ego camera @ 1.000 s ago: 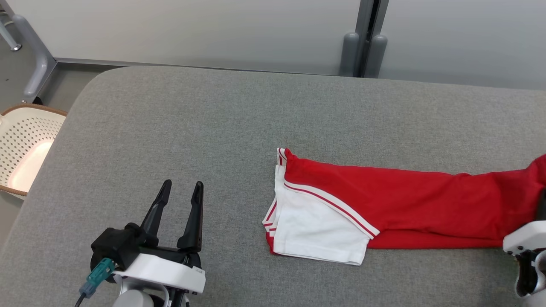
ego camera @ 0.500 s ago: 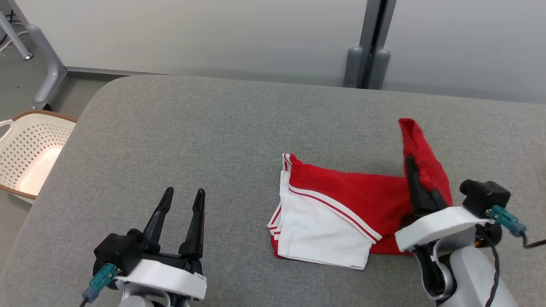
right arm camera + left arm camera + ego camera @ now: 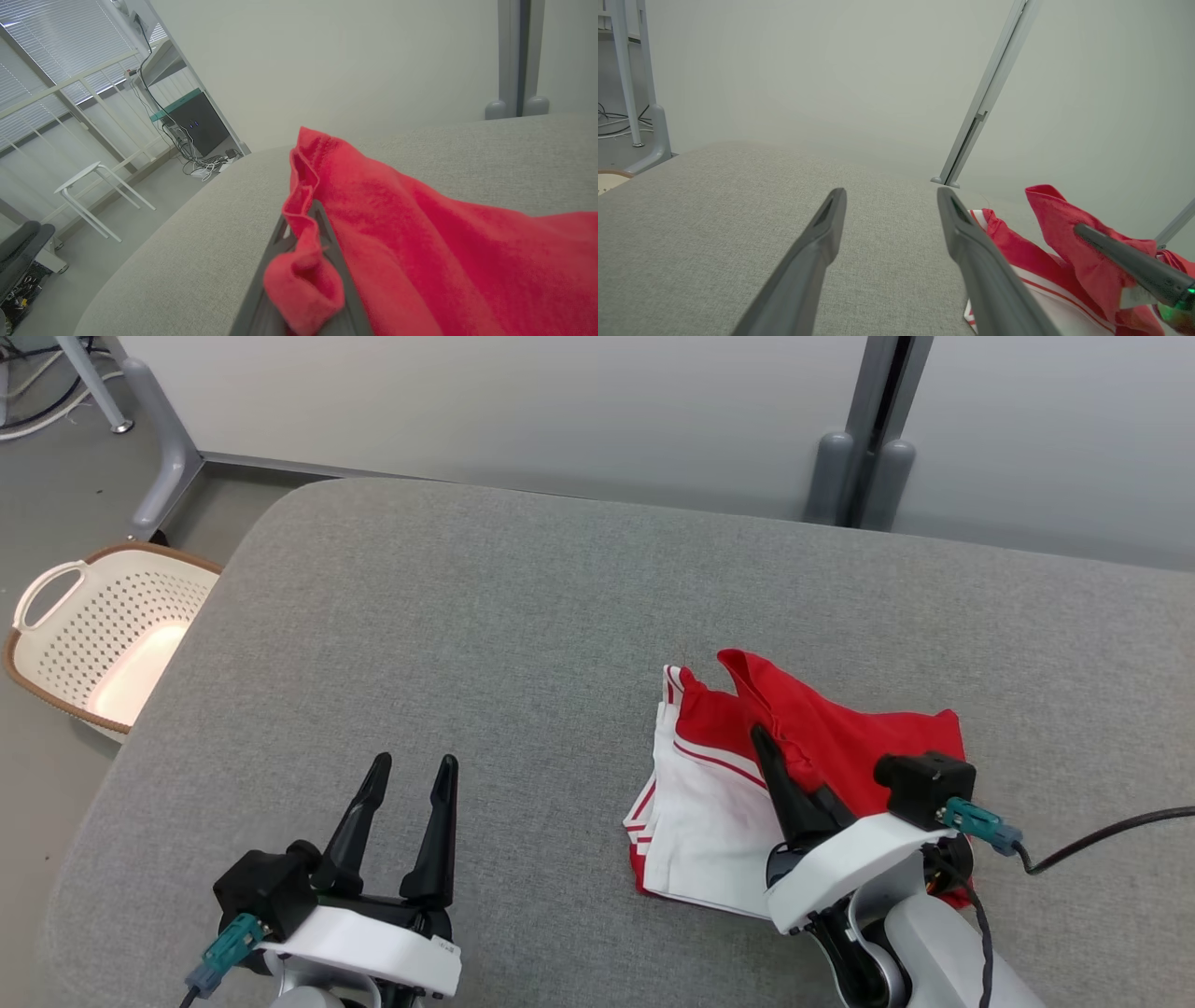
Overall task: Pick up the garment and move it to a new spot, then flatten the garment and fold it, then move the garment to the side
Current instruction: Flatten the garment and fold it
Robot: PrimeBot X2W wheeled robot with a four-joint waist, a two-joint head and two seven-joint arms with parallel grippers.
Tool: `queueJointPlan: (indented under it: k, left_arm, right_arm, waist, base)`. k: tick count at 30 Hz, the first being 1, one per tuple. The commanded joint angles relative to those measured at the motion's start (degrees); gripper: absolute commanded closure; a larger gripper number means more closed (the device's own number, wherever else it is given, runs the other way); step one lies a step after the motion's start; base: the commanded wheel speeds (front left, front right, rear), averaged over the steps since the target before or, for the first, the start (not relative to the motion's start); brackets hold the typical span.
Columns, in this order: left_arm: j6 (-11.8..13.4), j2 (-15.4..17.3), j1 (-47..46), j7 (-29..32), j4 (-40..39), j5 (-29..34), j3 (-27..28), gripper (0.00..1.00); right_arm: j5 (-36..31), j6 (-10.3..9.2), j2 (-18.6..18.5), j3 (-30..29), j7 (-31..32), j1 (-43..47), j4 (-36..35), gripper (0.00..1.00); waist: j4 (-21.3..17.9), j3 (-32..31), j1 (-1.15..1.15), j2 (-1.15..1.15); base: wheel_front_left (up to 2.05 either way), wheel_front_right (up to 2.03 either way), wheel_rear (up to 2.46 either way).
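Red-and-white garment (image 3: 738,784), half-folded, one edge raised

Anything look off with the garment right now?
Only the garment: its red end is pinched in the shut right gripper and held up off the grey surface, bunched into a peak, not flat. Looks mid-fold, not a fault. No damage visible.

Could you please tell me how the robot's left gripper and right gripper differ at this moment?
The left gripper has its dark fingers apart; the right gripper has them shut. The left gripper holds nothing; the right gripper pinches a lifted edge of the red and white garment. The left gripper is over bare grey padded table; the right gripper is over the garment. Both have long dark fingers.
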Motion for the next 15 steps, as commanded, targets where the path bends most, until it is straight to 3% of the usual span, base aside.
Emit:
queueJointPlan:
  k: [1, 15]
  left_arm:
    - [-0.05, 0.17, -0.57, -0.08, 0.08, -0.46, -0.24, 0.00]
    - [-0.05, 0.18, -2.39, -0.07, 0.77, -2.03, -1.91, 0.00]
  right_arm:
    - [0.75, -0.01, -0.12, 0.76, -0.76, -1.16, 1.64, 1.00]
    - [5.93, -0.01, -0.13, 7.01, -4.74, -7.33, 15.02, 1.00]
  waist:
    - [0.97, 0.65, 0.00, 0.00]
    - [5.83, 3.84, 0.00, 0.00]
  base:
    - [0.00, 0.00, 0.00]
    - [0.00, 0.00, 0.00]
